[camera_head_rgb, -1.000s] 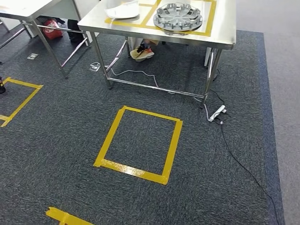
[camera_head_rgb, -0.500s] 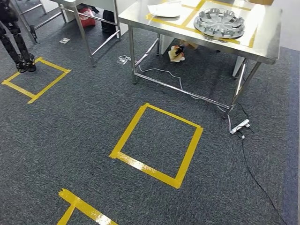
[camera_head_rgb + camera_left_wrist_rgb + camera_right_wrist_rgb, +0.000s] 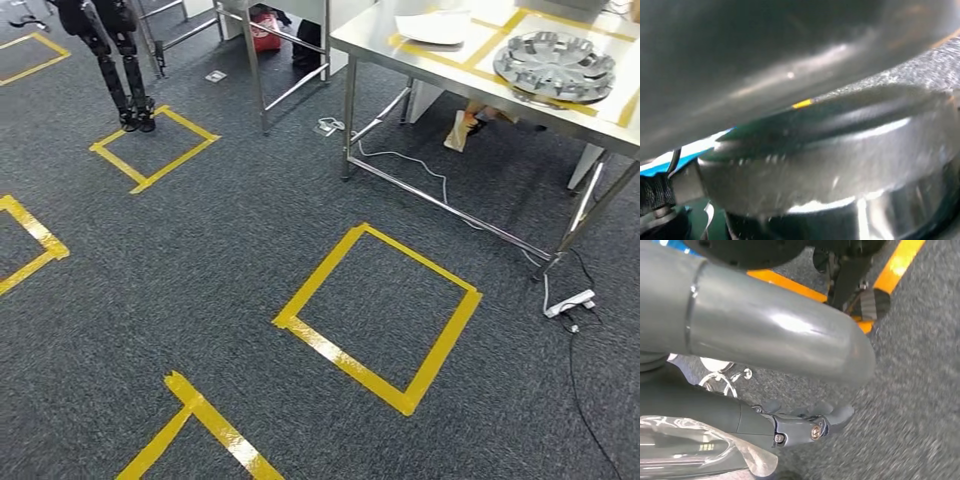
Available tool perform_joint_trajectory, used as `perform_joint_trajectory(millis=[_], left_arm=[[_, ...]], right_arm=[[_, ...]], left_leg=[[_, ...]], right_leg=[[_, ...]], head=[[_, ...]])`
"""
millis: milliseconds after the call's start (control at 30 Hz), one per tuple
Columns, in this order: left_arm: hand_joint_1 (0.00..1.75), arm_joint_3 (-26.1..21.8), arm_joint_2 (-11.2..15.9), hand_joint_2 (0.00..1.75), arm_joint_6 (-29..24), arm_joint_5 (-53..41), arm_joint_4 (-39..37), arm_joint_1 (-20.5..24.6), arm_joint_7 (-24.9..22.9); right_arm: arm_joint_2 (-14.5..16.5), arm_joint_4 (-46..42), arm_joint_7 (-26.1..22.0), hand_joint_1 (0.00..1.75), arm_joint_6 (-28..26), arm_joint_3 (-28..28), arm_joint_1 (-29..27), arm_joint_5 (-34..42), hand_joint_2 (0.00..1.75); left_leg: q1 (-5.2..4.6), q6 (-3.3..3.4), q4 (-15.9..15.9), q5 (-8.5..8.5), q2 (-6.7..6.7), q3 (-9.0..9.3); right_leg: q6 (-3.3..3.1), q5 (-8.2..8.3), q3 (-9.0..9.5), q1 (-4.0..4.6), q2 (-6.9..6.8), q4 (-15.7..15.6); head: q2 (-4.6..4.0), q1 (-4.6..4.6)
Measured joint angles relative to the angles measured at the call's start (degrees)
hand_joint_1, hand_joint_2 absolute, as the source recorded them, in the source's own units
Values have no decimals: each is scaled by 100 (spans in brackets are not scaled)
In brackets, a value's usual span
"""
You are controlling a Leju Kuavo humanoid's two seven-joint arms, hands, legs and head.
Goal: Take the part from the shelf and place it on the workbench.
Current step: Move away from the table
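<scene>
1. Right hand (image 3: 753,415): the right wrist view shows the grey thumb (image 3: 783,340) lying over the dark fingers (image 3: 810,427), with a gap between them. A pale shiny edge (image 3: 696,450) lies against the underside of the fingers. Whether the hand grips it cannot be told.
2. Beyond the fingertips lie grey carpet (image 3: 919,390) and yellow tape (image 3: 900,260).
3. Left hand: its wrist view is blurred, and the hand's state cannot be told. The hand's own glossy dark grey thumb and fingers sit right up against that wrist's camera, with carpet past them.
4. Head view: the shiny edge does not appear here. It adds the floor ahead, which the wrist views lack:
   - a tape square (image 3: 343,362) on the carpet;
   - a steel table (image 3: 377,45) beyond it, bearing a hubcap (image 3: 555,65) and a white piece (image 3: 434,27);
   - a shoe (image 3: 460,132) and a power strip (image 3: 570,302) under the table;
   - another robot's legs (image 3: 121,70) standing on a farther tape square.
</scene>
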State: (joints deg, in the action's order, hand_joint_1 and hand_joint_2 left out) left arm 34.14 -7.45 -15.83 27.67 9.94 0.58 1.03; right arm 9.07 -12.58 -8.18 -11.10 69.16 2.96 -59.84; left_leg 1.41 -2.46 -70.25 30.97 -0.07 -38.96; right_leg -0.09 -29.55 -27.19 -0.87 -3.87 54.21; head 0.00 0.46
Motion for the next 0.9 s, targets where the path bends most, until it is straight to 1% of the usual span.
perform_joint_trajectory(millis=[33,67,100,133,167,200,233,267,300,333,367,400,433,467,500,533,567,600,633,667,700,733,767,800,833,867,900], left_arm=[[0,0,4,0,-1,0,0,-6,0],[0,0,-2,0,-2,0,0,-3,0],[0,-1,-4,0,-3,0,0,5,0],[0,-1,-9,0,-4,0,-1,11,0],[0,-1,-13,0,-4,0,-1,15,0],[0,-1,-7,0,-4,0,-2,14,0],[0,-1,-6,0,-3,0,-2,9,0],[0,-1,-4,0,-2,0,-2,7,0],[0,-2,-4,0,-3,0,-2,7,0],[0,-2,-5,0,-4,0,-2,8,0],[0,-2,-6,0,-6,0,-2,10,0],[0,-2,-7,0,-7,0,-2,11,0],[0,-2,-7,0,-8,0,-2,10,0],[0,-2,-7,0,-8,0,-2,8,0],[0,-2,-7,0,-8,0,-2,5,0],[0,-2,-8,0,-8,0,-2,4,0],[0,-2,-14,0,-7,1,-2,5,3],[0,-2,-21,0,-8,4,-2,12,12],[0,-2,-29,0,-8,9,-2,18,26],[0,-2,-37,0,-7,15,-2,19,43],[0,-2,-43,0,-8,21,-2,16,62],[0,-2,-48,0,-9,28,-2,3,77],[0,-2,-50,0,-12,36,-2,-9,89],[0,-2,-51,0,-14,43,-2,-16,97],[0,-2,-48,0,-16,49,-2,-17,101],[0,-2,-43,0,-16,55,-2,-14,103],[0,-2,-39,0,-16,58,-2,-11,103]], right_arm=[[1,1,1,0,0,0,3,-1,0],[-11,-4,1,0,-1,0,6,0,0],[-16,-7,-1,0,-1,-1,8,0,0],[-24,-10,-2,0,-2,-1,14,-1,0],[-31,-14,-3,0,-2,-2,24,-1,0],[-25,-11,-5,0,-1,-2,37,-1,0],[-24,-11,-5,0,-1,-2,53,-1,0],[-22,-11,-6,0,0,-2,66,-1,0],[-20,-11,-7,0,0,-2,73,-1,0],[-17,-11,-7,0,0,-2,72,-1,0],[-16,-10,-7,0,0,-2,64,-1,0],[-16,-10,-5,0,0,-2,52,-1,0],[-15,-9,-4,0,0,-2,39,-2,0],[-15,-9,-4,0,0,-2,30,-1,0],[-15,-9,-4,0,0,-2,26,-2,0],[-15,-9,-3,0,-1,-2,25,-5,0],[-19,-10,4,0,-14,-2,27,-31,0],[-22,-10,19,0,-38,-10,27,-83,0],[-26,-10,38,0,-68,-26,24,-147,0],[-29,-10,64,0,-100,-49,22,-215,0],[-28,-10,84,0,-122,-74,21,-266,0],[-27,-10,97,0,-133,-98,21,-294,0],[-25,-10,105,0,-138,-119,21,-317,0],[-22,-9,105,0,-139,-137,17,-338,0],[-20,-9,107,0,-139,-156,7,-360,0],[-20,-9,109,0,-139,-174,-7,-382,0],[-20,-9,113,0,-139,-189,-21,-398,0]], left_leg=[[39,-57,392,-191,92,218],[60,-96,750,-322,221,417],[69,-90,1006,-398,320,555],[68,-50,1126,-411,380,618],[51,19,1113,-383,375,602],[42,96,1104,-385,309,581],[36,154,1100,-387,248,565],[32,202,1103,-396,193,553],[29,245,1110,-408,134,540],[20,282,1115,-417,75,527],[0,310,1116,-421,8,510],[-25,330,1115,-425,-68,494],[-52,346,1115,-429,-151,484],[-78,355,1115,-433,-241,481],[-99,360,1115,-437,-328,485],[-117,363,1115,-439,-417,496],[-122,363,1116,-443,-498,505],[-126,356,1113,-450,-573,504],[-117,338,1113,-463,-645,490],[-100,308,1118,-481,-710,467],[-87,267,1132,-504,-781,443],[-77,225,1148,-527,-837,427],[-84,196,1128,-516,-776,407],[-97,171,1033,-447,-637,358],[-109,149,827,-315,-451,263],[-110,127,513,-130,-248,119],[-99,95,150,55,-137,-48]], right_leg=[[57,-43,8,-33,-76,33],[125,-97,12,-48,-140,76],[190,-150,27,-54,-195,124],[245,-192,43,-51,-238,158],[285,-215,66,-46,-277,169],[313,-221,107,-57,-321,165],[341,-237,127,-77,-322,159],[362,-302,119,-93,-242,209],[375,-427,51,-104,-100,370],[374,-613,-100,-108,78,673],[356,-824,-307,-99,233,1100],[334,-995,-534,-87,317,1539],[303,-1075,-721,-69,355,1867],[260,-1023,-814,-46,374,1972],[210,-854,-792,-16,395,1828],[146,-597,-667,18,449,1475],[74,-375,-499,47,580,1060],[14,-217,-362,66,721,707],[-31,-139,-265,82,835,465],[-56,-140,-231,93,902,369],[-64,-133,-215,104,875,336],[-64,-111,-181,99,810,289],[-59,-73,-140,87,735,230],[-59,-34,-96,72,651,168],[-57,-2,-68,58,555,112],[-60,3,-52,62,455,91],[-68,-4,-52,68,354,89]], head=[[0,-2],[0,-21],[-1,-33],[-1,-34],[-1,-34],[-1,-17],[-1,-2],[0,8],[0,23],[0,42],[0,58],[0,68],[0,75],[0,77],[0,77],[0,77],[0,73],[0,60],[0,63],[0,68],[1,76],[1,92],[1,91],[1,79],[1,66],[0,54],[0,44]])
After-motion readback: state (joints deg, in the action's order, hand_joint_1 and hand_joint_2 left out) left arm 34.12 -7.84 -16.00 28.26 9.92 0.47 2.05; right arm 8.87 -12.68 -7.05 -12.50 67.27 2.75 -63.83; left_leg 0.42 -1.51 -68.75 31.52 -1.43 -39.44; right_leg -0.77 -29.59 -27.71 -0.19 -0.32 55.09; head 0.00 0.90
